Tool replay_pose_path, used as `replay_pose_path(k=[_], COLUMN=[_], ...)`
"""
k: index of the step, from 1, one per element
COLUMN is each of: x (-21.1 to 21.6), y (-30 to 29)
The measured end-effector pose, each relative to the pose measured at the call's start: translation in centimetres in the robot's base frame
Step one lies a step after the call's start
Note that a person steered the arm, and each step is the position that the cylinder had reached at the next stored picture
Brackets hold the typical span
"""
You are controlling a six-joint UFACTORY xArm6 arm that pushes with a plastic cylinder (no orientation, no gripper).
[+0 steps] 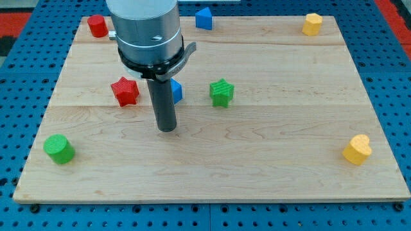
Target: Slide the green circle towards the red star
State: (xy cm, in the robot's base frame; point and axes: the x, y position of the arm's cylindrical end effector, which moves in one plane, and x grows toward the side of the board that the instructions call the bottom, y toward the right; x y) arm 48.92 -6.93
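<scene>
The green circle (59,149) is a short green cylinder near the board's bottom left corner. The red star (124,91) lies left of the board's middle, up and to the right of the green circle. My tip (167,128) rests on the board right of and a little below the red star, well to the right of the green circle. It touches neither block.
A blue block (176,92) sits partly hidden behind the rod. A green star (221,92) lies right of it. A red cylinder (97,25) and a blue block (203,18) sit at the top edge. Yellow blocks sit at top right (312,24) and bottom right (357,150).
</scene>
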Motion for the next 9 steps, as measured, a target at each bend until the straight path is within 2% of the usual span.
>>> replay_pose_path(k=[4, 5, 6, 7, 8, 9], x=[-0.5, -2.3, -5.6, -6.4, -5.1, -3.3], y=[0.0, -2.8, -9.3, -18.2, -23.5, -23.4])
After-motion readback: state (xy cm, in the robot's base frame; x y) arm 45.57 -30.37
